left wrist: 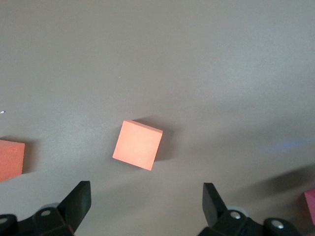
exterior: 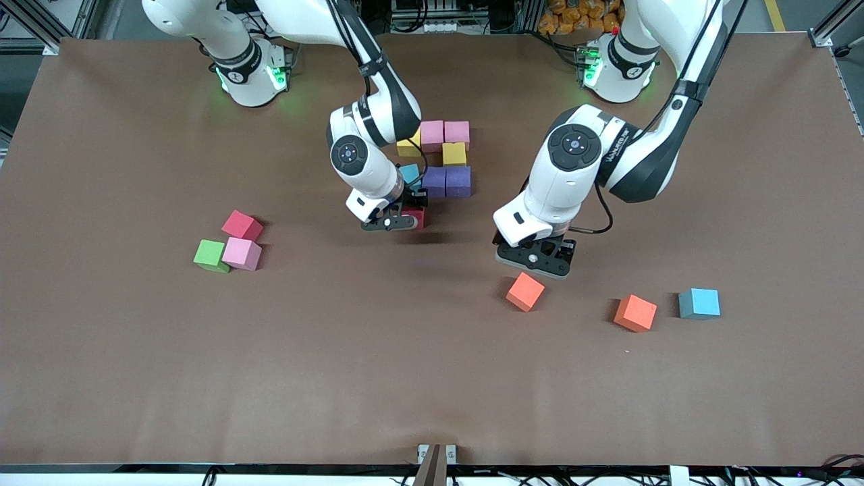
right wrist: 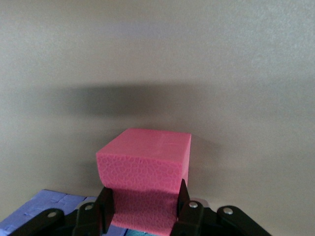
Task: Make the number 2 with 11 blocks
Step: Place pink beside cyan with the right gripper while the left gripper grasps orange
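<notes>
brown table [exterior: 135,378], two arms, foam blocks. partly built number 2 [exterior: 442,162] near the middle of the table, toward the arms' bases: two pink blocks [exterior: 444,133] side by side with a yellow block [exterior: 409,145] beside them toward the right arm's end, that one partly hidden by the arm; one yellow block [exterior: 454,154] just nearer the camera under the pink pair; two purple blocks [exterior: 447,181] in a row nearer still, with a light blue block [exterior: 410,174] beside them toward the right arm's end. right pincer [exterior: 398,219] low at the camera-side edge of the light blue block, clamped on a red block [right wrist: 145,169] held between its two fingers [right wrist: 105,209]; whether that block rests on the table cannot be told. left pincer [exterior: 536,258] spread wide, holding nothing, over the table just beside an orange block [exterior: 525,291], which lies nearer the camera and sits turned at an angle. second orange block [exterior: 635,312] and a loose light blue block [exterior: 699,303] toward the left arm's end, apart from one another. cluster toward the right arm's end: red block [exterior: 241,225], pink block [exterior: 241,253] and green block [exterior: 212,256], close together, the green and pink touching.
</notes>
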